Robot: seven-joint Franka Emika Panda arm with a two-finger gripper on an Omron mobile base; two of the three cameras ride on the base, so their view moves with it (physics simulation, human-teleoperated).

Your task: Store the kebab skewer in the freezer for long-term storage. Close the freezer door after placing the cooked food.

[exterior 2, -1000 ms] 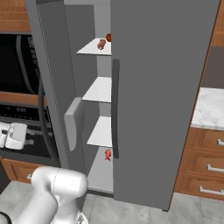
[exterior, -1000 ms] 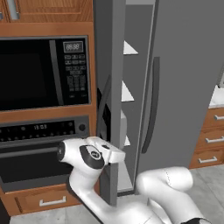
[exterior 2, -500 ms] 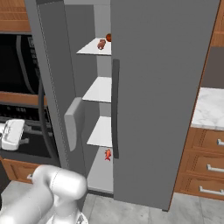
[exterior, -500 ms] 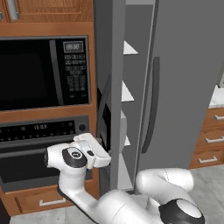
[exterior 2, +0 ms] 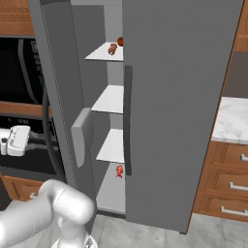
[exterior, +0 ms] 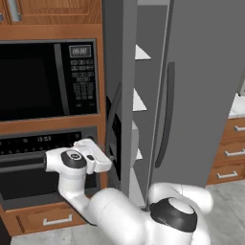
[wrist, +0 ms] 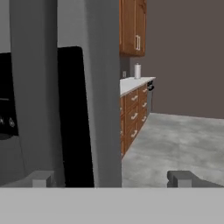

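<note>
2 doors are showing in my left base view: the freezer door (exterior: 119, 95) is standing ajar, my claw (exterior: 109, 158) hanging beside its outer face, before the oven (exterior: 33, 158). In the right base view, the kebab skewer (exterior 2: 112, 49) is lying on the freezer (exterior 2: 109, 140)'s top shelf. In my hand view, my fingers (wrist: 41, 178) are standing released, holding nothing.

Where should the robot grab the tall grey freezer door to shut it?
Probably by the long vertical handle on the outer face of the open tall grey freezer door, coming from the black oven side. The handle is a thin bar standing off the door, so the open gripper could straddle it sideways.
</note>
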